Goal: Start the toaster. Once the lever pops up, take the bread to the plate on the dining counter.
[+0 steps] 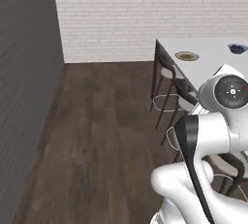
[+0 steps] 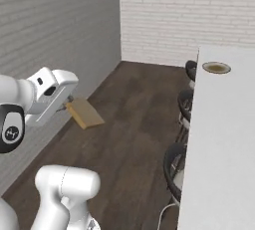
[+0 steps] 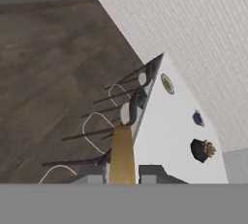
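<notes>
Bread [image 2: 84,113] clamped in the pincer [image 3: 122,169], carried above the floor, well short of the dining counter [image 2: 224,124]; plate [image 2: 216,67] at its far end — toasting evidently done; placing left.

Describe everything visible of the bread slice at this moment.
The bread is a flat, pale tan, squarish slice with a slightly darker edge, clamped at one end between the fingers of the gripper. In the right base view it juts out from the hand, tilted downward, in the air above the dark wood floor. In the hand view it is seen edge-on as a narrow tan strip rising between the fingers. Nothing else touches it; it is not yet over the dining counter.
</notes>
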{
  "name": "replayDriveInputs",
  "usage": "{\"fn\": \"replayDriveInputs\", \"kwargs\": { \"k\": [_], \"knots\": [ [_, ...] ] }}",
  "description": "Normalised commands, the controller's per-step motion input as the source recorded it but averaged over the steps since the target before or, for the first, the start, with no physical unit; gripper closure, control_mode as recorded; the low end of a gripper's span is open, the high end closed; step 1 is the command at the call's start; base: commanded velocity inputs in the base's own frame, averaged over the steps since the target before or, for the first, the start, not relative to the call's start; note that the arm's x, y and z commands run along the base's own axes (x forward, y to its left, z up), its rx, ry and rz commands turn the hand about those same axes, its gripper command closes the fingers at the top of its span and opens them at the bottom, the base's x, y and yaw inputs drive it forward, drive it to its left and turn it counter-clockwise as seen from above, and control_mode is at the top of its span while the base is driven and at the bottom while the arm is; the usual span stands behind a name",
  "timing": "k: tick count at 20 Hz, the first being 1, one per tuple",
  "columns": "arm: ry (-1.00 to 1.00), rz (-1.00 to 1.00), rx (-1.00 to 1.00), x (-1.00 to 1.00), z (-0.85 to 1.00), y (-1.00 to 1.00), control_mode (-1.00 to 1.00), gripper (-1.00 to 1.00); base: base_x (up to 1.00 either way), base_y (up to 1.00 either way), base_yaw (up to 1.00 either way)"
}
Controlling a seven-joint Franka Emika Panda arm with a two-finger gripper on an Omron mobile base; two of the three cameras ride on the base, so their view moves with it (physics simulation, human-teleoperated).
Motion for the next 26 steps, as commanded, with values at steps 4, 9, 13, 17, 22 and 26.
{"fn": "replayDriveInputs", "kwargs": {
  "k": [4,9,13,17,22,26],
  "knots": [
    [0.00,0.00,0.00,0.00,0.00,0.00,1.00,1.00,0.95,0.44,-0.30],
    [0.00,0.00,0.00,0.00,0.00,0.00,1.00,1.00,0.95,0.40,-0.30],
    [0.00,0.00,0.00,0.00,0.00,0.00,1.00,1.00,0.92,0.34,-0.30],
    [0.00,0.00,0.00,0.00,0.00,0.00,1.00,1.00,0.89,0.24,-0.30],
    [0.00,0.00,0.00,0.00,0.00,0.00,1.00,1.00,0.84,0.29,-0.30],
    [0.00,0.00,0.00,0.00,0.00,0.00,1.00,1.00,0.76,0.29,-0.30]
  ]
}}
